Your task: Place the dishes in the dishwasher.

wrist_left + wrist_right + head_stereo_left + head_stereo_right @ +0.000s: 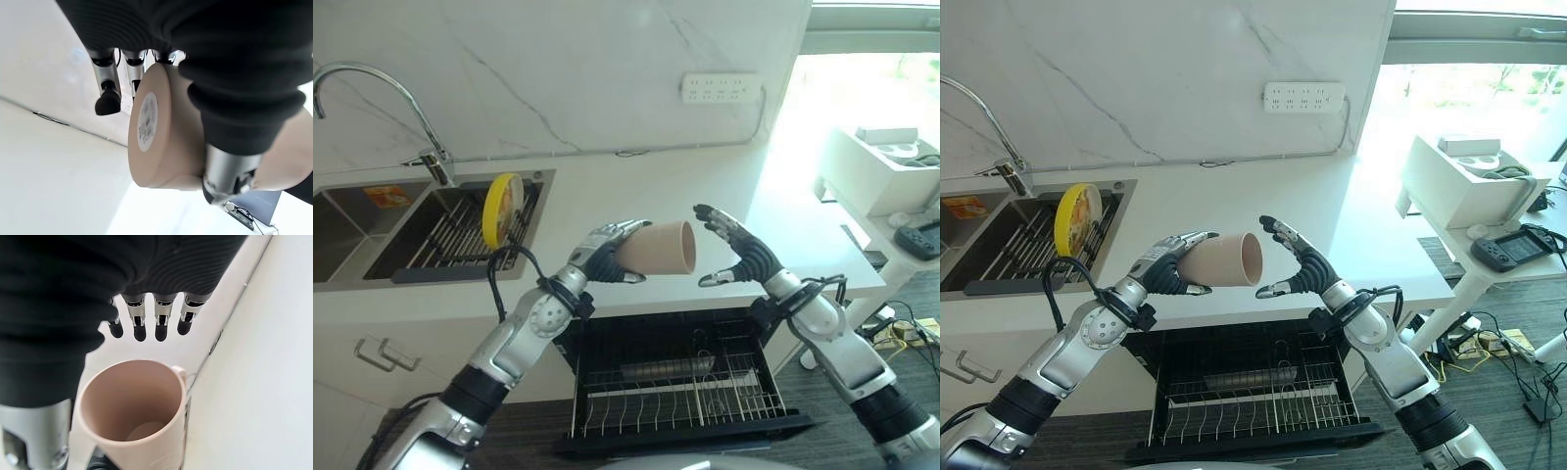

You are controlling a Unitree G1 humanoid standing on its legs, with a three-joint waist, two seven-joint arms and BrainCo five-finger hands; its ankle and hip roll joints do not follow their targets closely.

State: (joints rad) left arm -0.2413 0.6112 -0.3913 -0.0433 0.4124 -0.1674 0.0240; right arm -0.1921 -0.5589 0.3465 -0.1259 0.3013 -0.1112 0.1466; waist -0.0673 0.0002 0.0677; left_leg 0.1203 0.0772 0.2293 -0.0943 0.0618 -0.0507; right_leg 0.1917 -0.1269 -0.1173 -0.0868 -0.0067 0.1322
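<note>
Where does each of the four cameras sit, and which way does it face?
Left eye view: on the head, looking down at the counter and open dishwasher; both arms show.
Right eye view: beside it, same scene.
Left wrist view: along the left hand, at the mug base.
Right wrist view: along the open right hand, into the mug's mouth.
All four views share the mug.

Our left hand [607, 257] is raised with fingers curled in a grasp; our right hand [741, 257], just right, is spread wide.
</note>
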